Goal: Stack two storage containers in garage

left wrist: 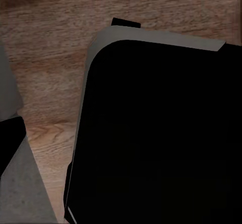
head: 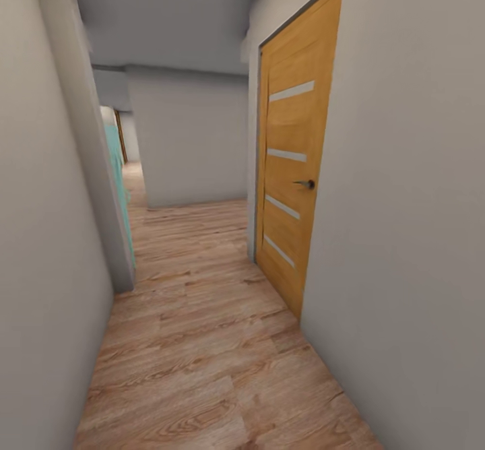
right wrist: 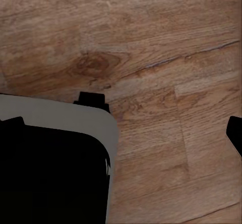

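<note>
The two storage containers are out of view, and so is the garage. I am in a narrow hallway with a light wood-plank floor (head: 202,342). In the left wrist view my left gripper (left wrist: 121,143) hangs over the planks and my own dark base (left wrist: 161,133). One dark fingertip (left wrist: 10,143) sits at the frame's edge, with nothing held. My right gripper (right wrist: 121,138) also hangs above the planks. Its fingertip (right wrist: 235,133) is at the frame's edge, and nothing is between the fingers.
A shut orange wooden door (head: 289,187) with a dark handle (head: 306,184) is set in the right wall. A grey wall (head: 47,234) runs close on the left, with a teal panel (head: 120,187) beyond it. The corridor meets a wall (head: 188,140) ahead and continues past it on the left.
</note>
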{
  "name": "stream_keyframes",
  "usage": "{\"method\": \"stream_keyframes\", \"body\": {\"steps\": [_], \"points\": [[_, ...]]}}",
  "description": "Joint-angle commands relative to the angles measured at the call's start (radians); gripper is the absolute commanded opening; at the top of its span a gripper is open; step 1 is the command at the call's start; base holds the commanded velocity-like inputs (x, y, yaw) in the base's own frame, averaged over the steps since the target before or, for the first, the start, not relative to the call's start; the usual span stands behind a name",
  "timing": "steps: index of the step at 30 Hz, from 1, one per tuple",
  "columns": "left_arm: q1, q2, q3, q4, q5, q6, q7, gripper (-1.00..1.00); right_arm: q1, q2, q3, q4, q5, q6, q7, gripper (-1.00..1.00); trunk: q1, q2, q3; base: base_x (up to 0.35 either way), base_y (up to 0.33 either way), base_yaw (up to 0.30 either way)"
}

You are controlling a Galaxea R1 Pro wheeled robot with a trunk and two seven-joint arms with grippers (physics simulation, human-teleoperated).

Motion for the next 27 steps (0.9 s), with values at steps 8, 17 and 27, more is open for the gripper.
{"method": "stream_keyframes", "body": {"steps": [8,17,27], "points": [[0.000,0.000,0.005,0.000,0.004,-0.003,0.001,1.00,-0.001,0.001,0.000,0.003,0.010,-0.004,-0.006,1.00,0.001,0.000,-0.001,0.320,0.000,0.000],[0.000,0.000,0.006,0.000,0.004,-0.003,0.001,1.00,-0.001,0.000,0.000,0.003,0.008,-0.004,-0.007,1.00,0.001,0.000,-0.001,0.320,-0.011,0.167],[0.000,0.000,0.006,0.000,0.004,-0.004,0.001,1.00,-0.001,0.002,0.000,0.003,0.007,-0.004,-0.007,1.00,0.001,0.000,-0.001,0.310,-0.147,0.266]]}}
